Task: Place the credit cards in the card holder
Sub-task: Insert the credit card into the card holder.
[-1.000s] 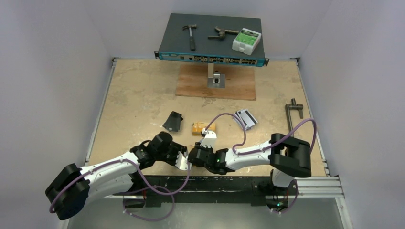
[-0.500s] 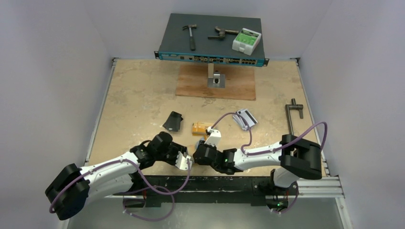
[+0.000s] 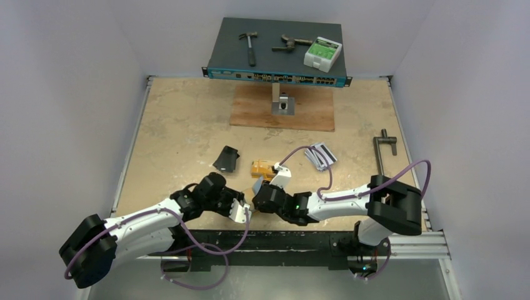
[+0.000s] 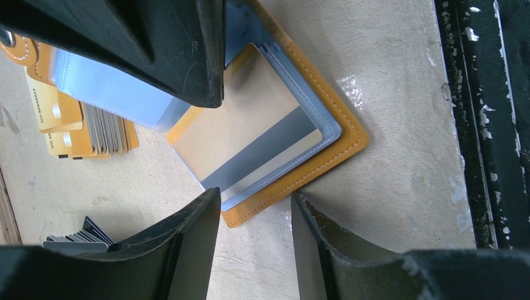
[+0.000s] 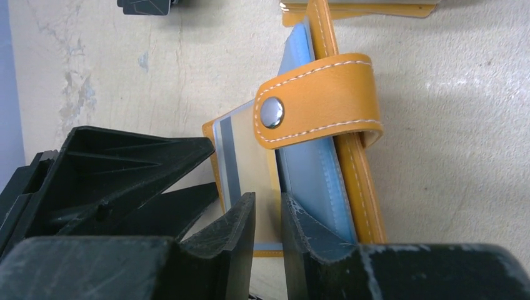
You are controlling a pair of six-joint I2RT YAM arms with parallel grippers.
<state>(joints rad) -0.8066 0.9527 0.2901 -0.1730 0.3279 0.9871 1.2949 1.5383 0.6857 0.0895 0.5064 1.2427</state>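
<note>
Left wrist view: left gripper point(image 4: 255, 199) hangs released, jaws spread, over the near corner of the orange leather-like bifold card holder point(image 4: 345, 142). The holder lies opened on the beige worktop point(image 4: 400, 187) between the two arms. One sand-coloured credit card point(image 4: 250, 119) with a grey stripe sits in a clear sleeve of the holder.

Right wrist view: right gripper point(image 5: 267, 199), jaws narrowed to a slit above that sleeved card's edge; cannot tell if it pinches anything. Snap tab point(image 5: 319, 100) arches over the blue-grey sleeves point(image 5: 312, 175).

Just beyond, yellow-orange card stack point(image 3: 262, 167). Farther out, fanned silver-grey cards point(image 3: 320, 155) and black cards.

Risk, as I judge it: nothing pins the holder, so a tug on a sleeve may drag it or fold it shut. The seated card could then slide out. Grippers crowd closely; a knock is likely.
</note>
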